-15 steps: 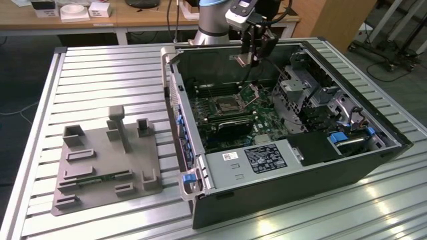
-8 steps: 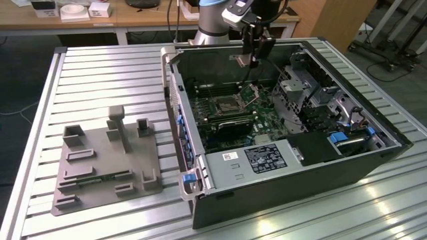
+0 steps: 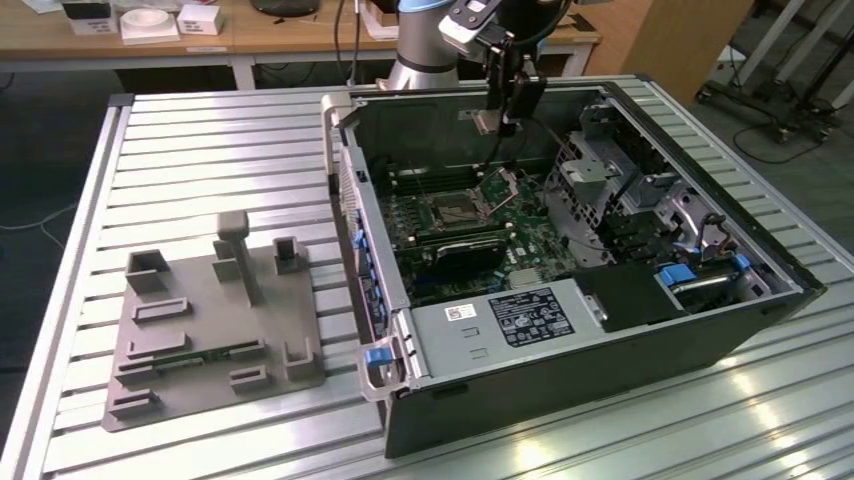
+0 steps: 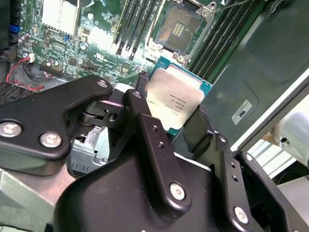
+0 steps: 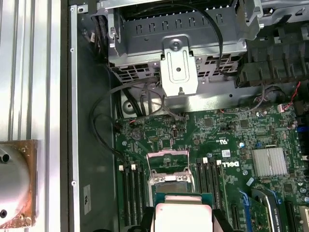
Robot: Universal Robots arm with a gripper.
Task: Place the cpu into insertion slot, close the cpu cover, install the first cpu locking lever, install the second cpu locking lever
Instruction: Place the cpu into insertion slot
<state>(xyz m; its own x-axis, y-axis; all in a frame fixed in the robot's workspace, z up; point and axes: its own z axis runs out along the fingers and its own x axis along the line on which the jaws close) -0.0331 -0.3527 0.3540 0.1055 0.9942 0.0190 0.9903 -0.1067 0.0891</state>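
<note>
My gripper [image 4: 172, 110] is shut on the cpu [image 4: 175, 98], a small square chip with a pale metal top and a green rim, pinched by its edges between the black fingers [image 4: 145, 113]. The cpu [image 5: 183, 216] hangs above the motherboard, a short way off from the insertion slot [image 4: 179, 28], which lies open with its contact field bare. The cpu cover [image 5: 168, 166], a thin silvery frame, stands tipped up at the slot's edge. In the exterior view my gripper [image 3: 503, 122] hovers inside the open computer case, above and behind the insertion slot [image 3: 454, 209] and the raised cpu cover [image 3: 506, 188].
The case walls [image 3: 350, 190] ring the motherboard. A metal drive cage [image 5: 178, 53] with black cables, memory slots [image 4: 133, 24], a heat sink [image 5: 269, 161] and a labelled power supply [image 3: 531, 313] crowd the board. A grey fixture plate [image 3: 200, 330] lies on the slatted table at the exterior view's left.
</note>
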